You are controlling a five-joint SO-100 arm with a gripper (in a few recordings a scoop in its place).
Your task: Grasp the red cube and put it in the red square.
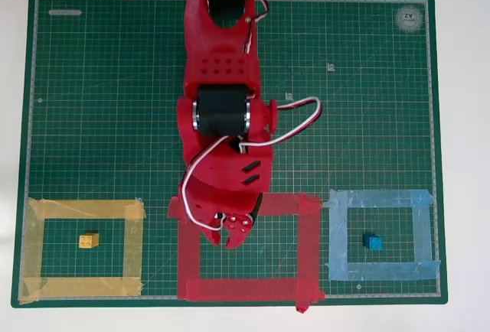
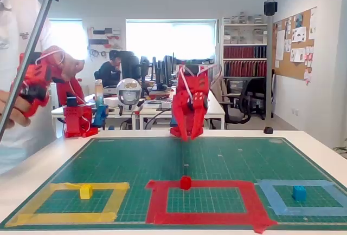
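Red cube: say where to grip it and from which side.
Pinch two opposite side faces, coming straight down from above: the red cube sits flat on the far tape strip of the red square, nothing close beside it.

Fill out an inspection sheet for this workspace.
Surface: green cutting mat on a white table.
Job's things: red cube sits on the far tape strip of the red square, not inside it.
Clutter: yellow cube in the yellow frame; blue cube in the blue frame.
Grippers: gripper empty, jaws nearly shut.
Cables: white cable loops along the arm.
Surroundings: office desks, shelves, people.
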